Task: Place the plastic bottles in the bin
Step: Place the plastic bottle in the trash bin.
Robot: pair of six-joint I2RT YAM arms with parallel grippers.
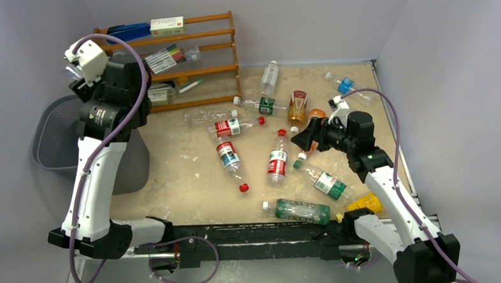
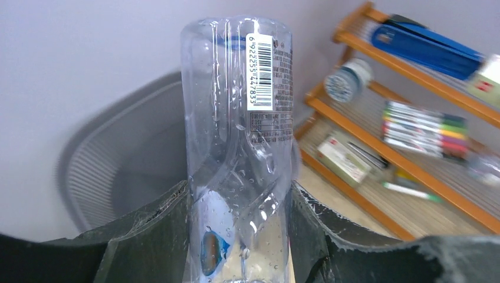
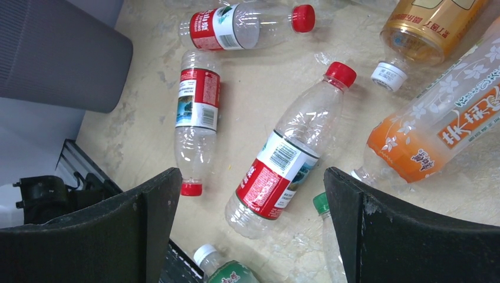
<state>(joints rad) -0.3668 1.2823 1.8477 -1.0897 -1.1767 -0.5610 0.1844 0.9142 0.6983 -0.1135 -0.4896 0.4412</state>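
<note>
Left gripper (image 2: 239, 236) is clamping a clear, barcode-labelled plastic bottle (image 2: 236, 118) near the grey mesh-walled bin (image 2: 112, 171); right gripper (image 3: 253, 200) is hovering, fingers apart, over a red-labelled clear bottle (image 3: 289, 153) lying on the beige table (image 3: 259, 76).

A clear bottle (image 2: 236, 147) with a white barcode label is held up high near the grey, mesh-walled bin (image 2: 100, 171), which stands at the table's left side. The other bottles (image 1: 277, 158) lie scattered on their sides across the table. Most are clear with red or green labels, and a few are orange or yellow.
</note>
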